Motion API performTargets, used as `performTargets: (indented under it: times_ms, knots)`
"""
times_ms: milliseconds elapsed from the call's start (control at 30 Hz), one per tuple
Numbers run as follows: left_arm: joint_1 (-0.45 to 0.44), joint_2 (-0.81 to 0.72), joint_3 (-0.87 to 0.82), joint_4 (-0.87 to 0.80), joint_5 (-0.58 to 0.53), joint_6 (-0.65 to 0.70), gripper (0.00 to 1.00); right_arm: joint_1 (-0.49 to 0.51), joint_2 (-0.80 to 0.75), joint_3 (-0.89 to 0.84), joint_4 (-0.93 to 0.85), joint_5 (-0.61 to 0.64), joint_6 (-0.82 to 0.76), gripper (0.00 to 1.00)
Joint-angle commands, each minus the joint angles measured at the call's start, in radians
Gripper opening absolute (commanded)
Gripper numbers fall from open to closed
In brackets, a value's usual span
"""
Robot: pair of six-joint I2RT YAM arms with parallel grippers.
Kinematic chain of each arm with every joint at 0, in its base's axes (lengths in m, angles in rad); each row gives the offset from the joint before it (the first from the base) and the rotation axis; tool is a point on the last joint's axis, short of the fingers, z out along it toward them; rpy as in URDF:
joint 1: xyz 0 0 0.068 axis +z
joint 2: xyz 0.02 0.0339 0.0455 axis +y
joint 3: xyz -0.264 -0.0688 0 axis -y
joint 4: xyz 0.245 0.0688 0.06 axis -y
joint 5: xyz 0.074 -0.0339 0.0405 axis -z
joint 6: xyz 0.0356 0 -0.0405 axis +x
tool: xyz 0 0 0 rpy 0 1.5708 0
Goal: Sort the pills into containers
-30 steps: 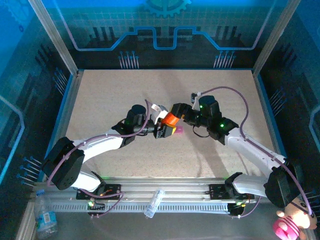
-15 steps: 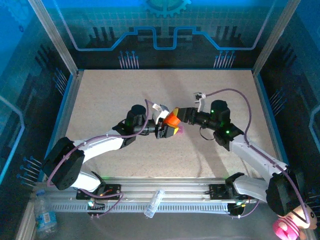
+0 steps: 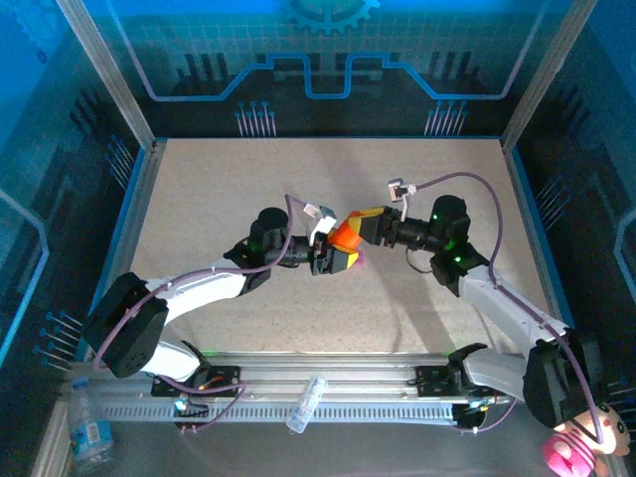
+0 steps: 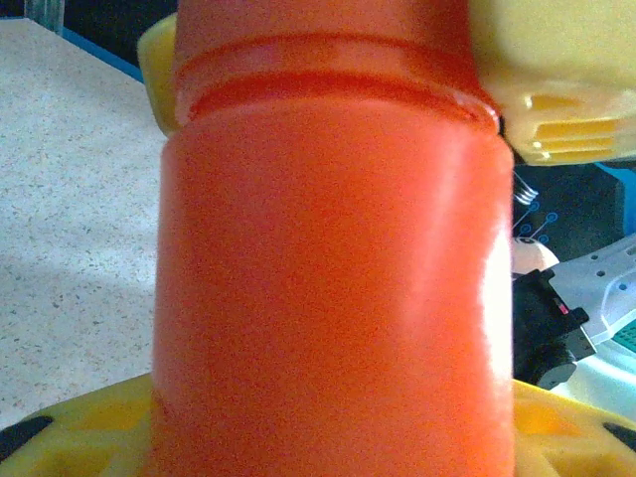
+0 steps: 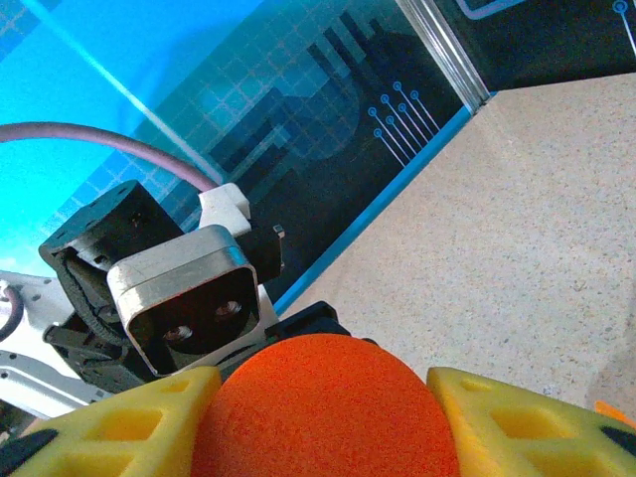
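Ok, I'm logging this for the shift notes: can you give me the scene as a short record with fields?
Object: orange bottle, mid-table, between both grippers
Left gripper: shut on the bottle's body
Right gripper: shut on its cap end
Cap: on
Surface: speckled table

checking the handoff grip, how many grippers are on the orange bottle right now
2. The left gripper holds the orange bottle around its body. The right gripper grips its cap from the opposite end.
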Motion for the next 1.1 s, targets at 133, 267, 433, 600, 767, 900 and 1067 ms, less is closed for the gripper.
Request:
performTargets:
  times_ms: [133,267,433,600,767,900,1067]
  knots:
    - [0.025,-0.005,0.011,-0.045,-0.098,0.036,0.0,0.055,-0.051,0.019,-0.087,0.198,0.086,0.91]
    - [0.025,-0.008,0.011,-0.085,-0.13,0.077,0.0,0.056,-0.109,0.028,-0.251,0.365,0.172,0.95]
    - [0.024,-0.009,0.018,-0.147,-0.166,0.127,0.0,0.066,-0.136,0.055,-0.43,0.527,0.281,0.95]
    - [0.023,-0.003,0.03,-0.191,-0.173,0.157,0.0,0.098,-0.073,0.113,-0.49,0.556,0.304,0.95]
    - [0.021,0.002,0.036,-0.202,-0.174,0.163,0.0,0.16,0.002,0.167,-0.467,0.566,0.304,0.95]
    - [0.02,0.004,0.037,-0.201,-0.174,0.163,0.0,0.195,0.053,0.187,-0.46,0.572,0.301,0.94]
    - [0.02,0.006,0.038,-0.199,-0.173,0.161,0.0,0.212,0.084,0.219,-0.434,0.565,0.307,0.86]
